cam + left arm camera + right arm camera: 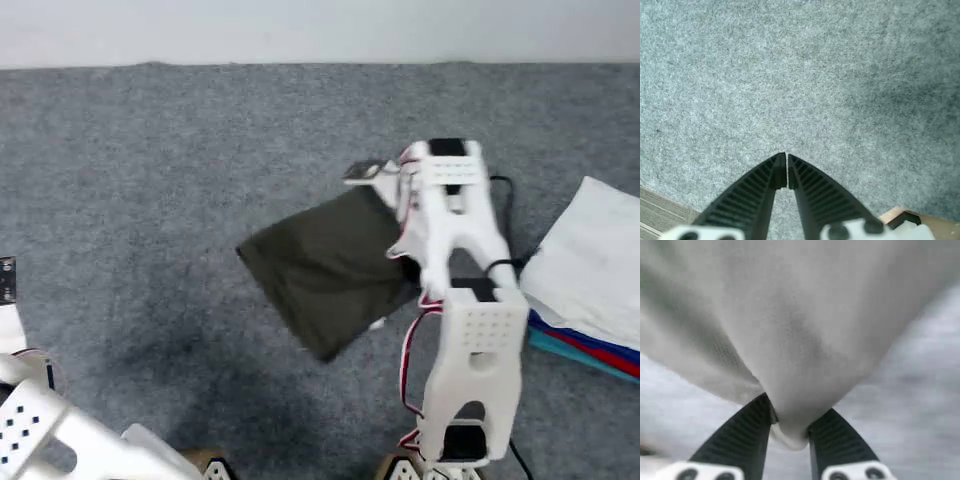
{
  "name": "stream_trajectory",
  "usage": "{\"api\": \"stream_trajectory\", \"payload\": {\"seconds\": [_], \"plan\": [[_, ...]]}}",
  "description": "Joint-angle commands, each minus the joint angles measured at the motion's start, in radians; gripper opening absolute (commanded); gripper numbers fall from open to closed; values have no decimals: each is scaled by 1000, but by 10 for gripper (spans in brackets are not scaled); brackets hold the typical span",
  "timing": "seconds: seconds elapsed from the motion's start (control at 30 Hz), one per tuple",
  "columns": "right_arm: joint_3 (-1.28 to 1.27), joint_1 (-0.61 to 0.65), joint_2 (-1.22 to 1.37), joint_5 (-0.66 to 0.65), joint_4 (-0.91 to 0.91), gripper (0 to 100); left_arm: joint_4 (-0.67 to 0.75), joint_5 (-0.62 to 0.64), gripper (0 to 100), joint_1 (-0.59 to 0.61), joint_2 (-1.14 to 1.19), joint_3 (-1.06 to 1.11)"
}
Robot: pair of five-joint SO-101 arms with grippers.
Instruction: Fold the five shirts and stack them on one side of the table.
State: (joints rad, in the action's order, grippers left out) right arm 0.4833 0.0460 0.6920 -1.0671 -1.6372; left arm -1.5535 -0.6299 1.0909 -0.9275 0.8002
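One dark shirt (pixel 325 270) is clamped in the right hand (pixel 792 415) over the counter (pixel 150 180); the stack (pixel 590 270) lies to its right, nearer this arm. Left hand (pixel 787 159) is closed and empty.

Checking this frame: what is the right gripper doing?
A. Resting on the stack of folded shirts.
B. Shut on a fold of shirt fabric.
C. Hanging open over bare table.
B: in the right wrist view the right gripper is pinched on a bunched fold of the shirt, with fabric bulging out between its jaws.
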Motion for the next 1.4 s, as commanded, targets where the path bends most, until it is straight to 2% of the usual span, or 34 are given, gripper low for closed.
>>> {"api": "stream_trajectory", "payload": {"seconds": [0.0,0.1,0.2,0.33,0.43,0.67,0.8,0.87,1.17,1.37], "plan": [[106,-35,-70,-270,154,9,-8,-3,15,-9,-18,-7],[107,-5,-70,-361,321,9,-8,-3,15,-9,-18,-5],[110,44,-42,-368,444,9,-8,-3,15,-11,-18,-5],[112,76,-12,-368,506,13,-8,-3,15,-9,-18,-5],[114,71,-25,-322,506,64,-8,-3,15,-9,-18,-5],[114,45,-174,146,453,273,-8,-6,15,-9,-17,-1],[114,68,-246,321,335,268,-2,-6,15,-9,-17,48],[114,88,-274,456,257,269,-2,-6,15,-8,-17,67],[114,177,-318,1257,36,272,2,-8,15,-9,-17,68],[107,248,-314,1554,-79,401,43,-8,15,-9,-17,74]]}}
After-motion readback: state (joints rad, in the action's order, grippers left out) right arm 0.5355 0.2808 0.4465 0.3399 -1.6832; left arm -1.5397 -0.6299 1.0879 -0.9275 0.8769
